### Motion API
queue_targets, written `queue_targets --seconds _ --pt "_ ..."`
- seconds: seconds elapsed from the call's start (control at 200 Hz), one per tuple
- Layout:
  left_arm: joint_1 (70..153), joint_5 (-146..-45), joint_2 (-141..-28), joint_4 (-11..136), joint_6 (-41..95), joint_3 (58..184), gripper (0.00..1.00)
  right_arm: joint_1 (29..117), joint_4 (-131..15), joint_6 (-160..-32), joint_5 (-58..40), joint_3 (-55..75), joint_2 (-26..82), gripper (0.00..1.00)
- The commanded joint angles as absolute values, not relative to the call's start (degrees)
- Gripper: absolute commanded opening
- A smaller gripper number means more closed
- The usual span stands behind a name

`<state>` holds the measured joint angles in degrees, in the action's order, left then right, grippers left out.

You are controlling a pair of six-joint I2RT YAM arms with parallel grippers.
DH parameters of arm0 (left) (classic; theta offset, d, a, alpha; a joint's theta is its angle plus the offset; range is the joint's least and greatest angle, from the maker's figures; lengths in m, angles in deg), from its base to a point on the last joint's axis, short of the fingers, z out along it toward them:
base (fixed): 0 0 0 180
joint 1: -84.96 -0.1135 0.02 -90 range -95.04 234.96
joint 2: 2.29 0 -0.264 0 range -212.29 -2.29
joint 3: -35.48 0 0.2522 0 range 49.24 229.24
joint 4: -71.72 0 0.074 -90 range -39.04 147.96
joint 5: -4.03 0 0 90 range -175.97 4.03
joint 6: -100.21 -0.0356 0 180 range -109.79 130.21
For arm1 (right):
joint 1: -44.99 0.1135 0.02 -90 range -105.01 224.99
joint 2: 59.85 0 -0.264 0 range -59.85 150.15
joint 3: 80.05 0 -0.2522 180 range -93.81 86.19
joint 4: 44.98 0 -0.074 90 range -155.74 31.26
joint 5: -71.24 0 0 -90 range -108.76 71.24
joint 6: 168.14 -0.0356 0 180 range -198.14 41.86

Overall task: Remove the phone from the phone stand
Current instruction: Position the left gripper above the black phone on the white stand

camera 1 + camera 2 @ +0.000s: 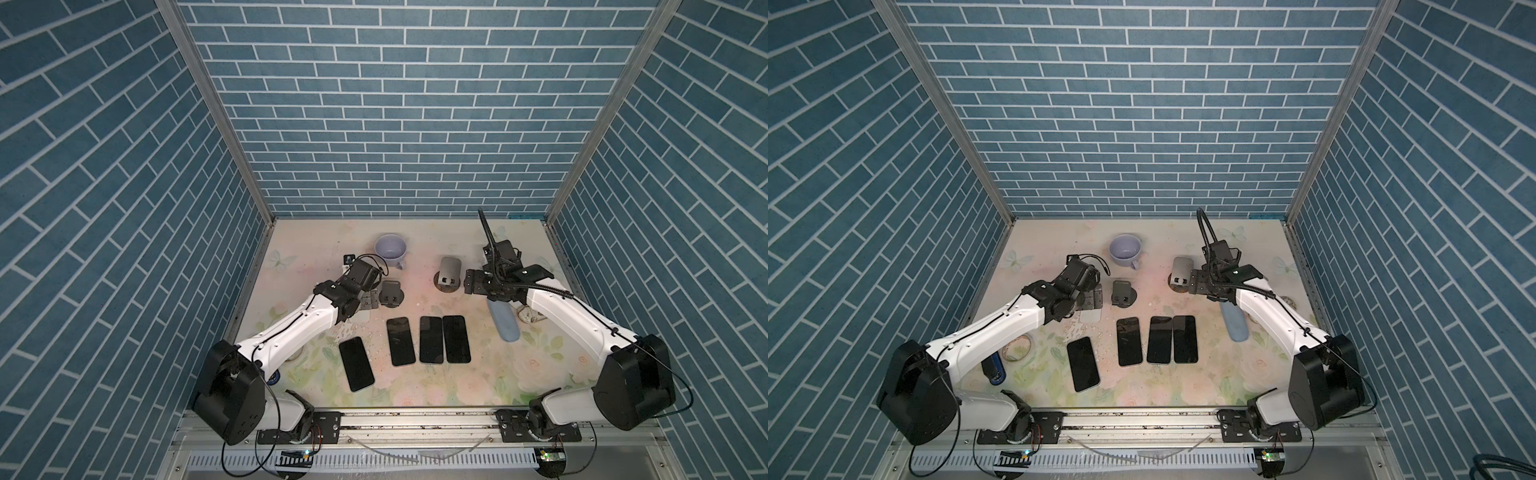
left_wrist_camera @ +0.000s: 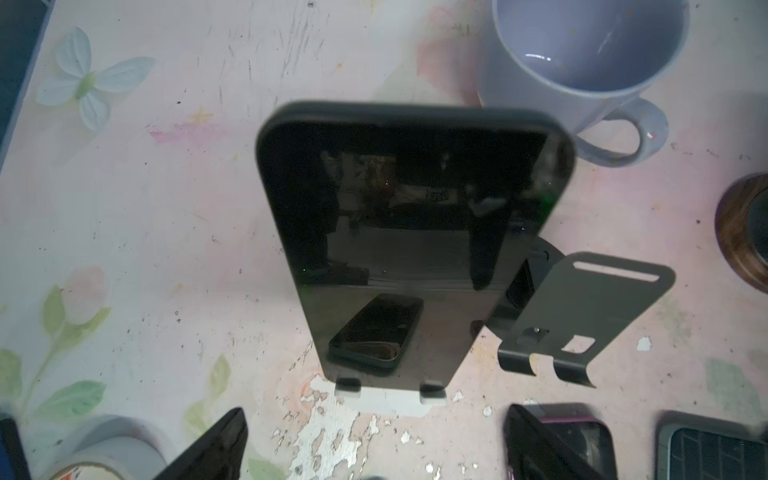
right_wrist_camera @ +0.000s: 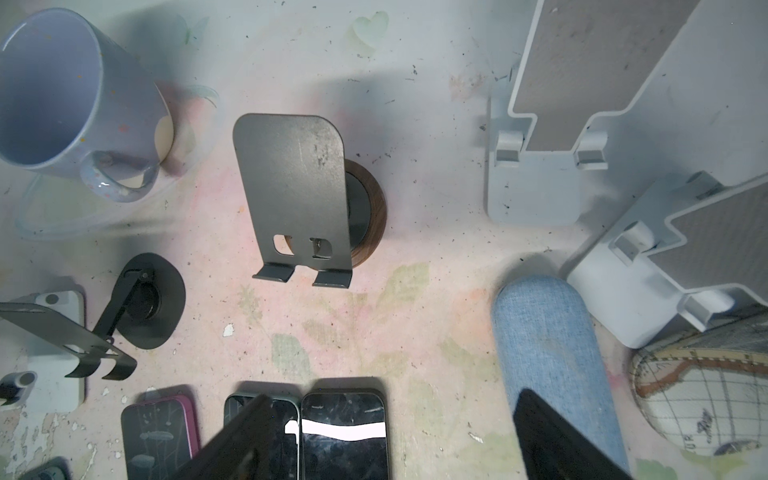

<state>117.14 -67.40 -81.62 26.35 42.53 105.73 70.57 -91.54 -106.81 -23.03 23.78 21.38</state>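
- Leaning back on the white phone stand (image 2: 390, 401), the phone (image 2: 407, 232) is seen with its dark screen facing out and its lower edge seated behind the stand's two lips
- The left gripper (image 2: 376, 413) is held before the phone, jaws spread wide, neither fingertip touching it
- An empty grey metal stand (image 2: 582, 316) is placed just beside; a lilac mug (image 2: 582, 54) stands beyond
- The right gripper (image 3: 395, 397) is poised well apart, jaws wide, nothing held
- Four further phones (image 1: 430, 340) are laid flat on the table (image 1: 457, 386)
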Motion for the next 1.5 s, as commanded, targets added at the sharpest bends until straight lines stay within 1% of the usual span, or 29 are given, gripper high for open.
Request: queue_targets --seconds 0.0,0.14,0.395,0.5,0.72,0.775,0.8,0.875,1.0,1.19,1.495 --pt "115.8 -68.6 -83.3 30.5 40.7 107.1 0.97 70.4 -93.6 -108.1 -23.7 20.9 21.9 0.91" --pt "114.4 -70.3 -85.1 33.6 39.6 107.2 0.96 70.4 -94.1 -108.0 -23.9 20.2 22.4 0.91" --pt "112.7 -70.5 -88.8 35.9 39.4 108.1 0.96 70.4 -94.4 -108.0 -24.1 19.8 23.2 0.91" --pt "112.5 -70.5 -90.3 37.5 39.6 108.0 0.94 70.4 -94.6 -108.0 -24.1 19.4 23.6 0.91" --pt "112.5 -70.3 -91.7 38.6 40.7 107.8 0.86 70.4 -95.0 -107.9 -24.4 19.2 23.7 0.91" --pt "112.5 -70.3 -91.6 38.6 40.9 107.6 0.82 70.4 -94.9 -107.9 -24.4 19.2 23.7 0.91" --pt "112.5 -70.3 -91.7 38.6 40.9 107.6 0.79 70.4 -94.9 -107.9 -24.4 19.4 23.8 0.91" --pt "112.5 -70.4 -91.8 38.5 40.9 107.5 0.66 70.3 -94.9 -107.9 -24.3 19.4 23.8 0.91" --pt "112.5 -70.2 -91.7 37.6 41.0 107.8 0.56 70.4 -94.8 -107.9 -24.1 19.4 23.8 0.91" --pt "112.5 -69.8 -90.0 36.6 40.8 107.9 0.53 70.4 -94.6 -107.9 -24.1 19.7 23.6 0.91" --pt "112.5 -68.6 -83.1 33.8 40.1 108.8 0.52 70.4 -94.2 -107.8 -24.0 20.3 23.3 0.91"
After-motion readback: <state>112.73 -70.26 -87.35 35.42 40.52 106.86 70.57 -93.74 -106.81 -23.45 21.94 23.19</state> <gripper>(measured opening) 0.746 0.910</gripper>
